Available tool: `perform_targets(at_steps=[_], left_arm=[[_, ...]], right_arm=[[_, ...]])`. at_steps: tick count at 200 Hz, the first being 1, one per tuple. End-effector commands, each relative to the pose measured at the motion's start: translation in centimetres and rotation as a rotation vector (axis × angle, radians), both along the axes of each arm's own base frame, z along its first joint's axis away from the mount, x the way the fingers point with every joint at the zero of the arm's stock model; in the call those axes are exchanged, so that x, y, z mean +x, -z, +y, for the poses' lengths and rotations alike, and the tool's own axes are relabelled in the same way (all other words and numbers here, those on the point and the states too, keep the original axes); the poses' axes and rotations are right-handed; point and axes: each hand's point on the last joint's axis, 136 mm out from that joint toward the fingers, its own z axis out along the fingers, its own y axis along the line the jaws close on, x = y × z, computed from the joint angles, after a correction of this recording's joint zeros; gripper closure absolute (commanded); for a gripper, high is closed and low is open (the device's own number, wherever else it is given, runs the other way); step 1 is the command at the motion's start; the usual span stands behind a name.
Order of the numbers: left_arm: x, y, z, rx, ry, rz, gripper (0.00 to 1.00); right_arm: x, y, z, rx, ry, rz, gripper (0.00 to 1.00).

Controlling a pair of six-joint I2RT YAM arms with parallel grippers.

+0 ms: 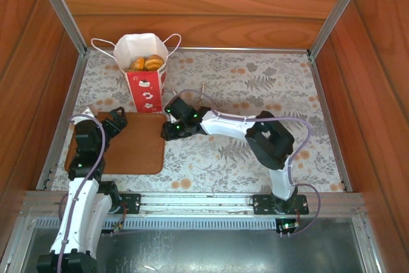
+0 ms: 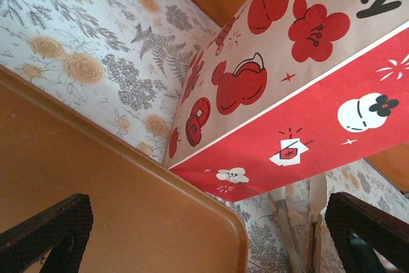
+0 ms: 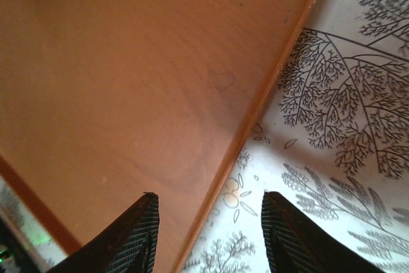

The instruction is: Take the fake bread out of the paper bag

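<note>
The paper bag [image 1: 146, 89] stands upright on the floral-patterned bench [image 1: 255, 87] at the far left, close to the back wooden wall. Its mouth is open and its thin white cord handles [image 1: 101, 45] loop out to either side. The fake bread [image 1: 147, 63] sits inside the bag, where a few golden-brown pieces can be seen through the opening; how many lie beneath them cannot be told. One side of the bag is red with white motifs, and the adjoining side is pale with red fruit and flower prints.

A flat brown tray [image 1: 135, 148] with rounded corners lies on the bench just in front of the bag, with nothing on it.

The left end effector [image 1: 117, 118] hangs over the far left part of the tray. In the left wrist view its fingers [image 2: 46, 238] are spread wide at the two lower corners of the picture. The tray's corner [image 2: 217, 222] and the bag's red side [image 2: 300, 151] lie ahead of them, and nothing is between them.

The right arm reaches across to the left, and the right end effector [image 3: 208, 238] sits at the tray's right edge, near the bag's foot. Its fingers [image 3: 131, 238] stand partly apart, one over the tray [image 3: 128, 81] and the other over the bench cloth. The tray's rim runs through the gap, and the fingers pinch nothing.
</note>
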Motion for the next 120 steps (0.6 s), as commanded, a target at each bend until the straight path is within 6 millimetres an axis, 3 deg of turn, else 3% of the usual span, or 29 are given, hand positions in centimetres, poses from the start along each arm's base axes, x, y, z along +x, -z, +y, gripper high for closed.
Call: perform_targets(at_steps=[1, 76, 120], left_arm=[[-1.2, 0.5, 0.5, 0.032, -0.02, 0.031, 0.01], [-1.6, 0.0, 1.2, 0.053, -0.056, 0.01, 0.01], [-1.4, 0.1, 1.2, 0.051, -0.055, 0.031, 0.01]], right_arm=[[0.7, 1.4, -0.7, -0.091, 0.066, 0.015, 0.52], [0.9, 3.5, 0.7, -0.117, 0.02, 0.052, 0.61], [0.7, 4.3, -0.1, -0.166, 0.01, 0.056, 0.7]])
